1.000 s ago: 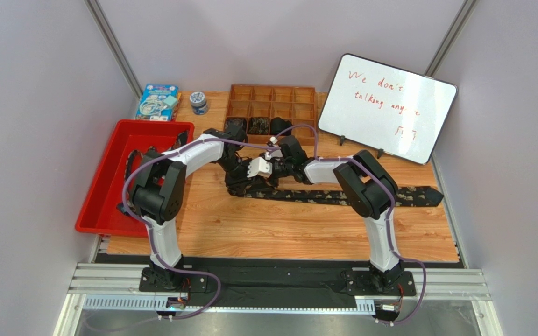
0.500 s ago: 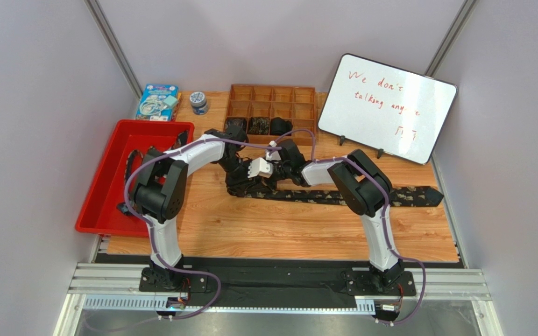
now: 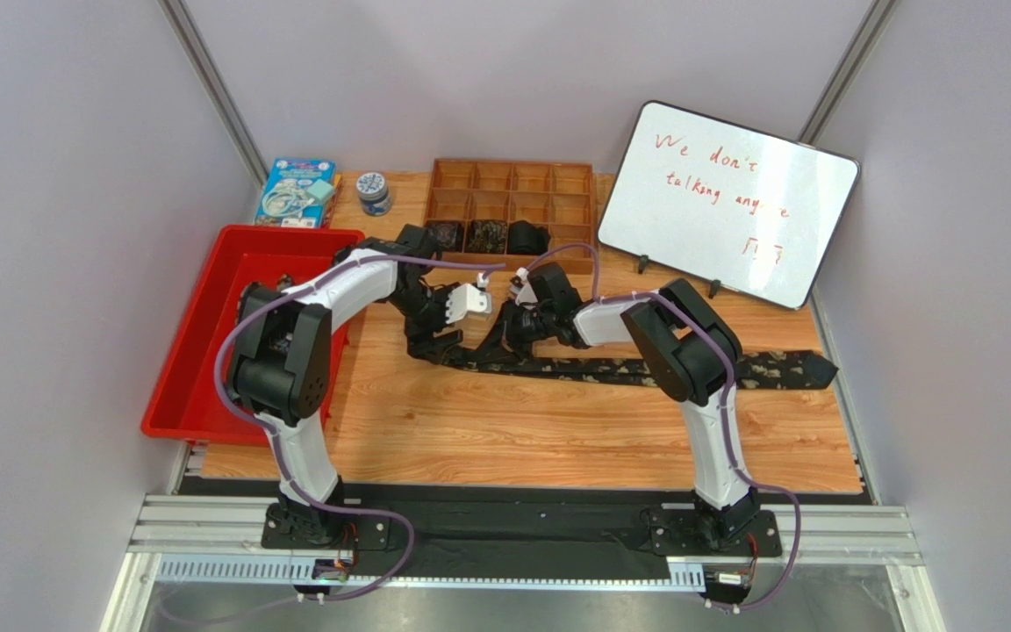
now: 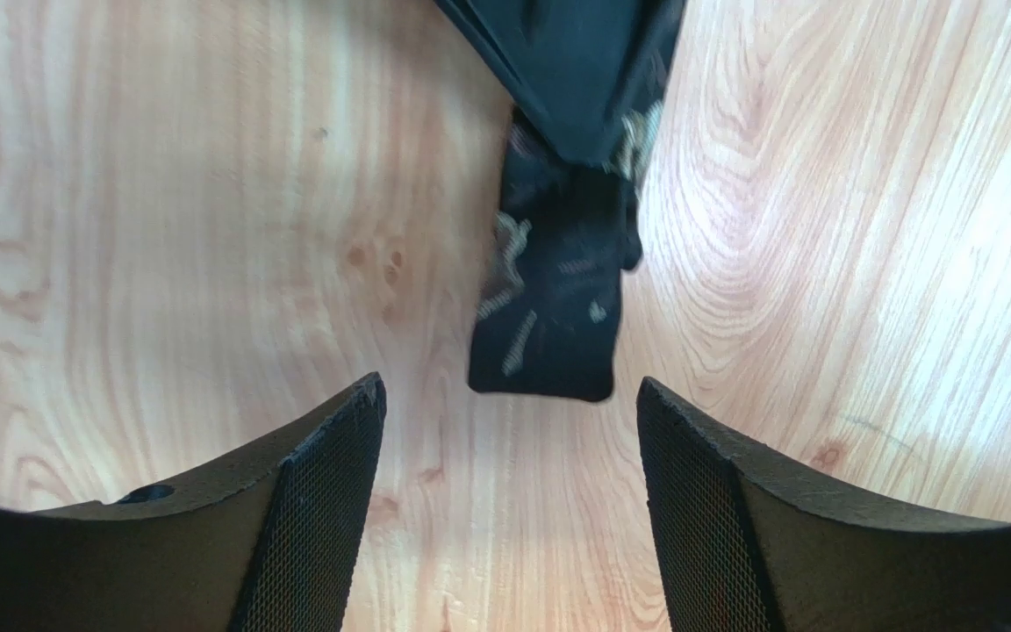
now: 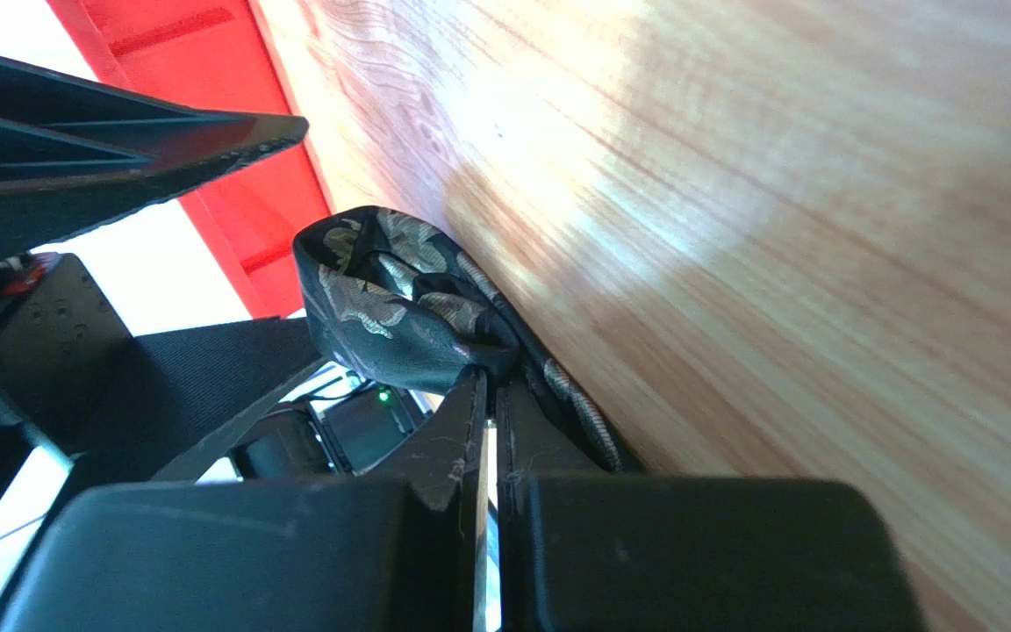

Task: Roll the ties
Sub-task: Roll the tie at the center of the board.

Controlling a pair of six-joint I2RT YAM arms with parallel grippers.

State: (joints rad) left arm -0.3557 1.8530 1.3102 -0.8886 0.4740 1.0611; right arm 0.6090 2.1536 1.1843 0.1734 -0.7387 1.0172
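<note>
Dark tie (image 3: 590,366) — long axis L-R | wide tip points right

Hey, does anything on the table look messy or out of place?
Yes. The tie lies stretched across the table; its left end is twisted and bunched, not coiled. The right gripper pinches the bunch, the left gripper is open over the loose tip.
</note>
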